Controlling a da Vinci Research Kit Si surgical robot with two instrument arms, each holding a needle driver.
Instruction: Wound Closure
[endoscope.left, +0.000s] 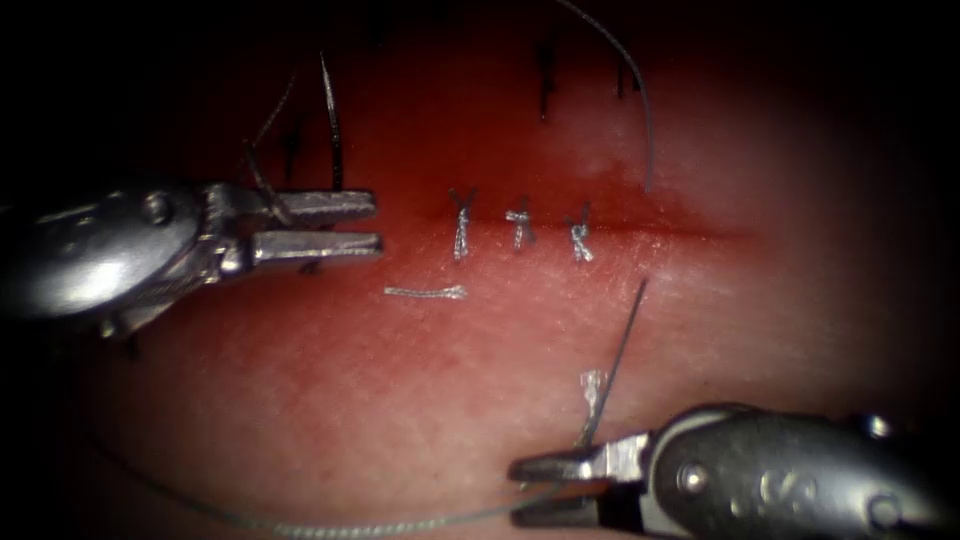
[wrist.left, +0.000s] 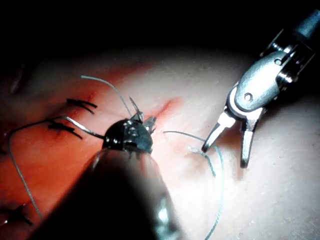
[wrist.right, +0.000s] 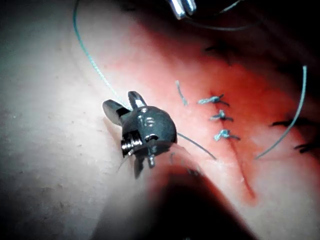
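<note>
Bright central light, dark surroundings all round.

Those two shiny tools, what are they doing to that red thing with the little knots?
Two robot arms are practising closing a cut in the tissue. Three knotted stitches cross the cut. The left tool sits left of them, jaws open, apparently holding the curved needle. The right tool is below the cut, jaws open too, with the thread lying loose between them. A cut end of thread lies on the tissue.
</note>
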